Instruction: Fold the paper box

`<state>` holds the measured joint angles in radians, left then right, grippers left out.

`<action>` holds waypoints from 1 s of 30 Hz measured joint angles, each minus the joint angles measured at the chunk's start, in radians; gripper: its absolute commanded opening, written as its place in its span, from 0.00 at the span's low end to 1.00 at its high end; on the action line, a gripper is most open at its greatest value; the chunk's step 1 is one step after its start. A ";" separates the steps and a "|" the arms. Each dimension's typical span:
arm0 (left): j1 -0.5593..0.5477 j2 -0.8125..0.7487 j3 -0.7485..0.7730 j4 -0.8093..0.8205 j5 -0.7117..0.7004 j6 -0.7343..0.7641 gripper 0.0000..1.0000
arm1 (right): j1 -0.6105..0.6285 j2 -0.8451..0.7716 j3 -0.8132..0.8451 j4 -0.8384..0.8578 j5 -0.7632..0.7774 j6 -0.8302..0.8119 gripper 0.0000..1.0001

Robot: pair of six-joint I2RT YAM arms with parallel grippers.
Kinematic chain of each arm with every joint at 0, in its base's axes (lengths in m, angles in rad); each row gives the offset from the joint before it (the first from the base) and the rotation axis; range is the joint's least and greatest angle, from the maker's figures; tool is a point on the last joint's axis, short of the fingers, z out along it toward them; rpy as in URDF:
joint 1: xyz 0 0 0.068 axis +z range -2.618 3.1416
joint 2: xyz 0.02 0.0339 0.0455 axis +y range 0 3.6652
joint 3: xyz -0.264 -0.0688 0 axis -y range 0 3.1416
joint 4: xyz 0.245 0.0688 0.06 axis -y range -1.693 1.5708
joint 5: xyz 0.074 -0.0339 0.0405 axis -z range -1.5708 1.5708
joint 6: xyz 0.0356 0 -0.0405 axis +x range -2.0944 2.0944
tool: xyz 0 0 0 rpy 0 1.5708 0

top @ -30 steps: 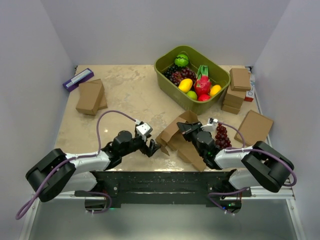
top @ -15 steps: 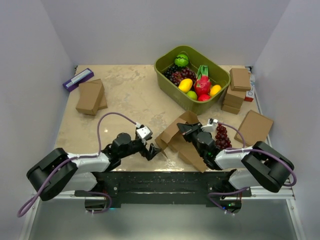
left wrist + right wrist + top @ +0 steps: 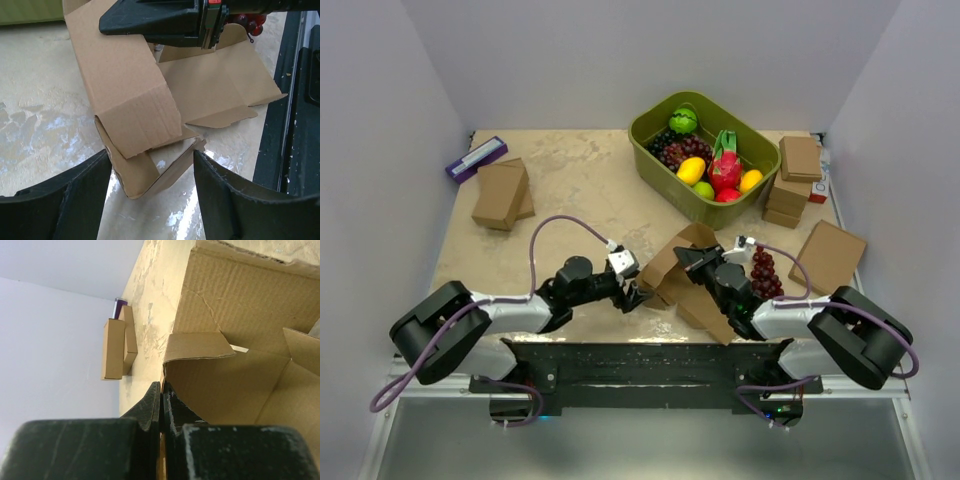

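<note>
While the half-folded paper box (image 3: pixel 668 262) sits at the worktop's (image 3: pixel 590 190) near edge between the arms, the right end effector (image 3: pixel 161 390) is clamped on an upright panel and the left end effector (image 3: pixel 151 172) stands open, straddling its folded corner.

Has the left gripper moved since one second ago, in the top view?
Yes. The left gripper moved right, away from the brown boxes, toward the paper box.
</note>
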<state>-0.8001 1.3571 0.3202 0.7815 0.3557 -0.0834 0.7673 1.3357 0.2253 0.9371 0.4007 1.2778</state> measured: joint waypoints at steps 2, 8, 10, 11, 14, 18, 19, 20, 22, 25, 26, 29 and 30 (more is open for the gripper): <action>-0.006 0.015 0.014 -0.006 -0.002 0.018 0.63 | -0.001 -0.006 0.000 -0.006 0.000 -0.003 0.00; -0.042 0.059 0.039 -0.018 -0.035 0.044 0.62 | -0.002 -0.011 0.002 -0.018 0.001 -0.004 0.00; -0.075 0.074 0.054 -0.031 -0.060 0.049 0.62 | -0.002 -0.011 0.003 -0.018 0.002 -0.004 0.00; -0.088 0.080 0.060 -0.035 -0.069 0.051 0.62 | -0.003 -0.011 0.003 -0.019 0.002 -0.004 0.00; -0.132 0.102 0.081 -0.051 -0.106 0.052 0.62 | -0.003 -0.010 0.004 -0.024 0.008 -0.006 0.00; -0.166 0.131 0.104 -0.067 -0.136 0.051 0.60 | -0.005 -0.010 0.004 -0.033 0.010 -0.006 0.00; -0.173 0.138 0.114 -0.077 -0.146 0.052 0.58 | -0.005 -0.010 0.004 -0.035 0.013 -0.007 0.00; -0.177 0.140 0.117 -0.080 -0.150 0.051 0.56 | -0.005 -0.010 0.004 -0.037 0.017 -0.007 0.00; -0.185 0.141 0.131 -0.102 -0.171 0.051 0.56 | -0.006 -0.015 0.004 -0.047 0.024 -0.010 0.00; -0.193 0.140 0.140 -0.120 -0.194 0.051 0.67 | -0.007 -0.040 0.008 -0.080 0.028 -0.018 0.00; -0.196 0.138 0.140 -0.121 -0.201 0.051 0.71 | -0.007 -0.055 0.011 -0.099 0.029 -0.023 0.00; -0.201 0.109 0.125 -0.106 -0.227 0.045 0.81 | -0.003 -0.092 0.021 -0.156 0.027 -0.031 0.00; -0.201 0.089 0.108 -0.093 -0.234 0.040 0.82 | -0.002 -0.103 0.023 -0.174 0.027 -0.031 0.00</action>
<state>-1.0012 1.4460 0.4278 0.6888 0.1219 -0.0433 0.7658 1.2327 0.2485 0.7628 0.4282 1.2469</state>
